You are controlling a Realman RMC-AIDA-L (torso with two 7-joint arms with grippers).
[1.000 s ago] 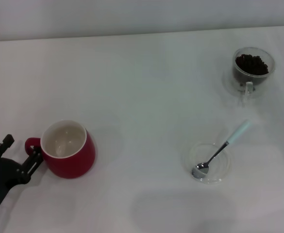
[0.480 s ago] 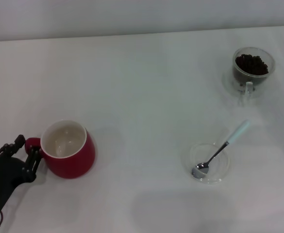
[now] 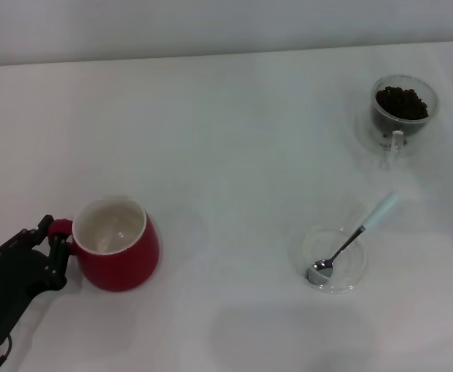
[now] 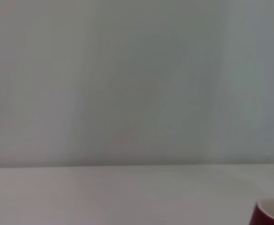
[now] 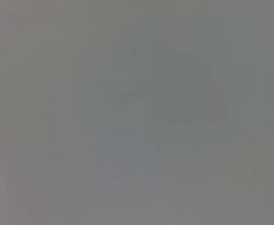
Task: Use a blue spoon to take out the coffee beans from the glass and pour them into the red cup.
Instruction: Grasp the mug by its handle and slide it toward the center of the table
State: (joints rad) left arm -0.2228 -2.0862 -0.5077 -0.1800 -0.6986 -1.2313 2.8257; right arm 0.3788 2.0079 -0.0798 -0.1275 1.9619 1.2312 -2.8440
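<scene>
1. Closing around the red loop handle, the left gripper (image 3: 49, 242) is sitting at the near left of the white table (image 3: 226, 139), its black fingers (image 3: 58, 252) pinching the handle of the red cup (image 3: 118, 245).
2. That cup is standing slightly tilted just beside the gripper, its white inside showing; only a sliver of its rim (image 4: 271, 213) is showing in the left wrist view.
3. Well apart to the right, the blue spoon (image 3: 353, 236) is lying with its metal bowl in a clear saucer (image 3: 333, 260), pale handle pointing away.
4. Farthest off, at the far right, the glass (image 3: 403, 111) is holding the coffee beans (image 3: 401, 102).
</scene>
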